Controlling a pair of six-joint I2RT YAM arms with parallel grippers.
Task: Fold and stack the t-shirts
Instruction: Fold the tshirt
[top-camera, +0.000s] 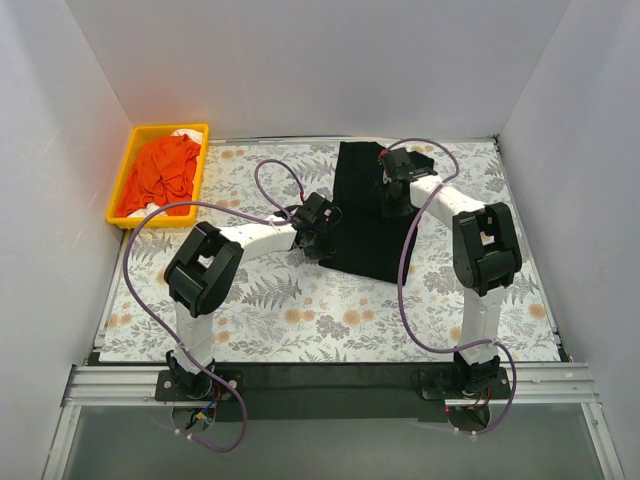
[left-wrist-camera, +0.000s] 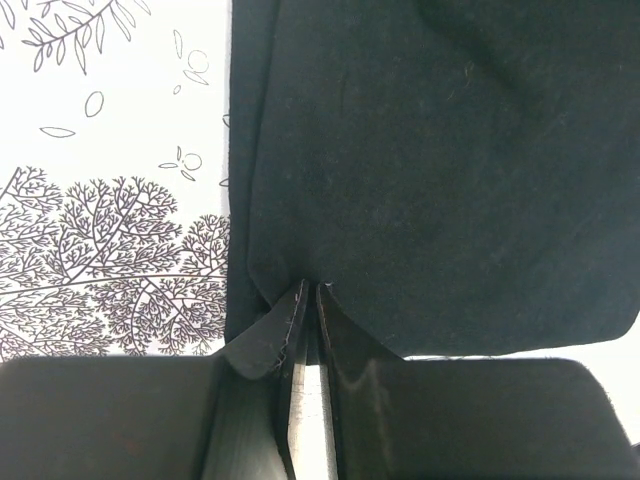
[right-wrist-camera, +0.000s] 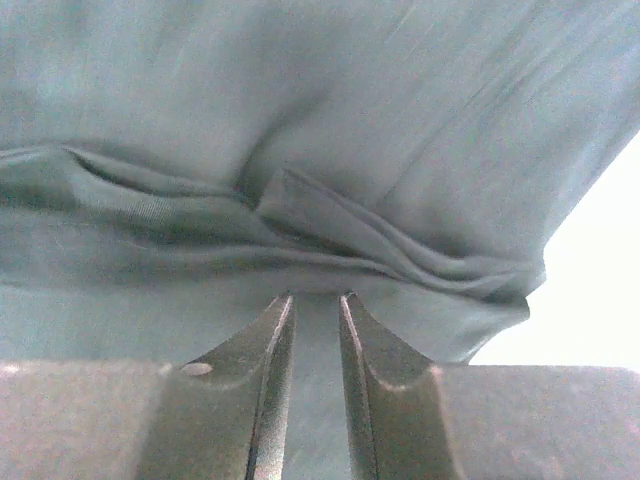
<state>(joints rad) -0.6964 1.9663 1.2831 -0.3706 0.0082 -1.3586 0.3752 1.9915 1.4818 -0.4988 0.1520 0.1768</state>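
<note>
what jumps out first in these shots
A black t-shirt lies mid-table on the fern-print table cover, the left gripper pinching its left edge and the right gripper opening just above bunched fabric farther back. At the far left corner, a yellow tray holds bright orange cloth.

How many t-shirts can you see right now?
2: a black t-shirt spread on the table, an orange t-shirt in the yellow tray. Some white cloth beneath it may be more.
</note>
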